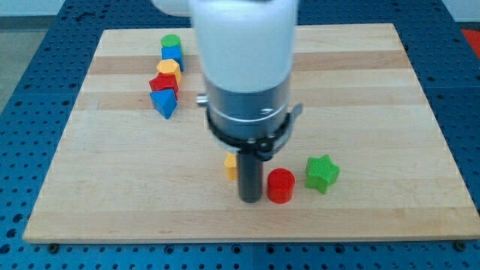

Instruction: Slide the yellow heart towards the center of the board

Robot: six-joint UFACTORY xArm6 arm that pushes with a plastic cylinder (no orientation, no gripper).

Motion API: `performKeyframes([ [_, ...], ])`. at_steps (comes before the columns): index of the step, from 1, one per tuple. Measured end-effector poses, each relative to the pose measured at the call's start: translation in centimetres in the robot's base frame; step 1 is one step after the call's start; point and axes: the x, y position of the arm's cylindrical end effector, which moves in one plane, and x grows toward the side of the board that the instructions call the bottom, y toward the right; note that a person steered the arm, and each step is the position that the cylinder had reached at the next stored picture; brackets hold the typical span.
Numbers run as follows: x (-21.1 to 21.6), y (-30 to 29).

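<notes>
Rod tip [250,199] just right of yellow heart [230,166], just left of red cylinder [281,186], no hand fitted, no legible writing

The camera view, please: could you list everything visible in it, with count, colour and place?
wooden board: one, light wood, fills most of the view
blue perforated table: one, around the board
green cylinder: one, top of the upper-left cluster
blue block: one, below it
yellow block: one, below that
red block: one, next down
blue block, lower: one, cluster's bottom
yellow heart: one, mostly hidden behind the rod
red cylinder: one, right of the rod
green star: one, further right
my tip: one, dark, right of and below the heart
</notes>
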Motion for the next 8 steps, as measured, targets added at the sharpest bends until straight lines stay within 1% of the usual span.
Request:
performKeyframes([
  [1,-0.8,-0.2],
  [2,-0.8,-2.5],
  [3,-1.9,-3.5],
  [4,-4.3,-3.5],
  [5,-5.6,-3.5],
  [8,-7.0,-3.4],
])
